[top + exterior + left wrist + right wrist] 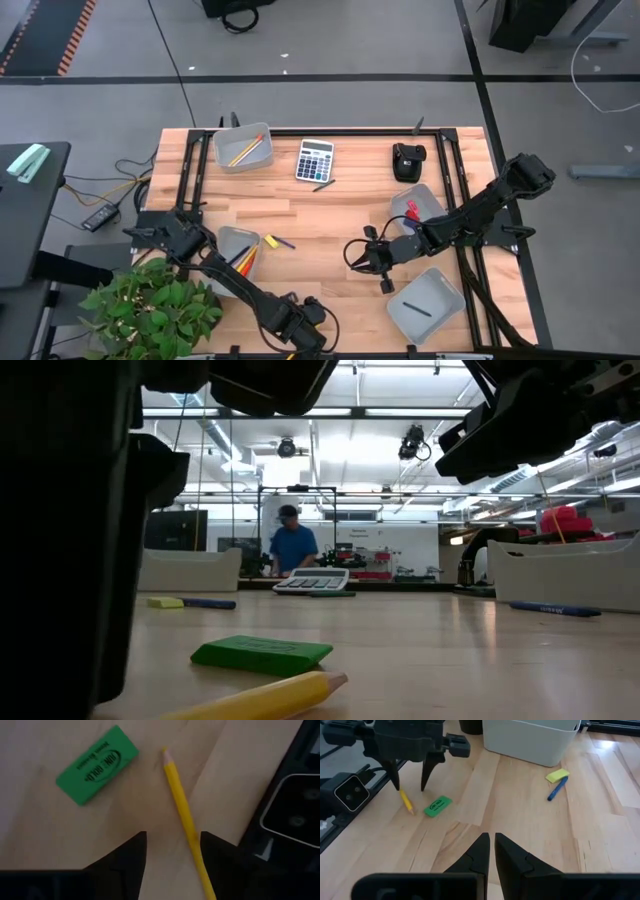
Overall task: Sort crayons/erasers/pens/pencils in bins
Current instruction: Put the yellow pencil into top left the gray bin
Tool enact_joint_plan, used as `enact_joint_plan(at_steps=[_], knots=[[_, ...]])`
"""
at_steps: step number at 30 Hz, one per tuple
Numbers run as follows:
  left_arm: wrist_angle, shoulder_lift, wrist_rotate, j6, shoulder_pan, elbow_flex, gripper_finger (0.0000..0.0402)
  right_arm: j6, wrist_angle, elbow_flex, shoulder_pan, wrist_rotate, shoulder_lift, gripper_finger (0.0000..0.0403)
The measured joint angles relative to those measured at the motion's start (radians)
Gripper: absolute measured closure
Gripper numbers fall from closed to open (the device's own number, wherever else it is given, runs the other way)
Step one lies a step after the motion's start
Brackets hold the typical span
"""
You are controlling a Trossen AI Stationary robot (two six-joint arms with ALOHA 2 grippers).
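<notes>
Left hand is hanging low at the near bench edge, fingers spread wide and gripping nothing. Yellow pencil is lying flat on the wood between the fingertips, closer to one finger, tip pointing away from the hand. Green eraser is sitting just beside the pencil, apart from it, ahead of the hand. Right hand is hovering farther in over the bench, fingers nearly closed, empty. Ahead of it, a yellow eraser is touching a blue pen, in front of a bin. Calculator is sitting at the far side.
</notes>
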Motion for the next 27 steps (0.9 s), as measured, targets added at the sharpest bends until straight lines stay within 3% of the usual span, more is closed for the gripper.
enact_joint_plan(at_steps=[8,14,20,27], knots=[[0.037,0.009,0.016,-0.031,-0.009,0.001,0.0189,0.006,-0.002,0.000,-0.004,0.000,0.000,0.0365],[0.040,0.026,-0.011,-0.027,-0.017,0.004,0.0209,0.017,-0.007,0.000,-0.005,-0.026,0.000,0.0365],[-0.008,0.028,-0.056,-0.024,-0.021,0.005,0.0261,-0.011,-0.007,0.001,-0.008,-0.026,0.000,0.0365],[-0.047,0.029,-0.072,0.041,-0.016,0.004,0.0364,-0.009,-0.004,0.002,-0.007,-0.026,-0.008,0.0365]])
